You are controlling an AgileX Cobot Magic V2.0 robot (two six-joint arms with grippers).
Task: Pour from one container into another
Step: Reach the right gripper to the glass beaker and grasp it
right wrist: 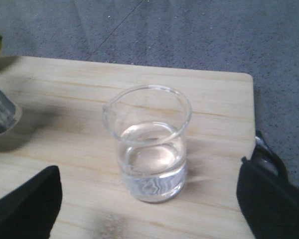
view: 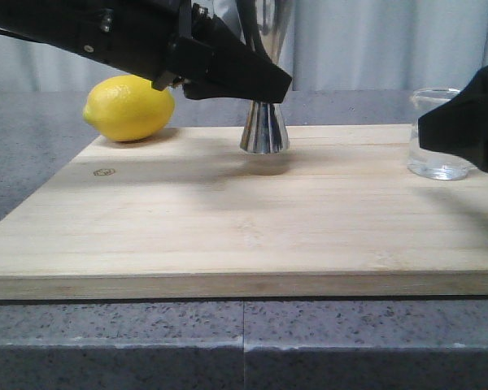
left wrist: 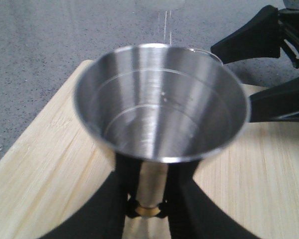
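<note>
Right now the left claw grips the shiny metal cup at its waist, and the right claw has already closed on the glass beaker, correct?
Not quite. The right wrist view shows the right gripper open, its fingers apart from the glass beaker. The rest holds.

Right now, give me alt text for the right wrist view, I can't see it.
A clear glass beaker, partly filled with clear liquid, stands on a wooden board between the open right gripper's black fingers, which do not touch it.
</note>
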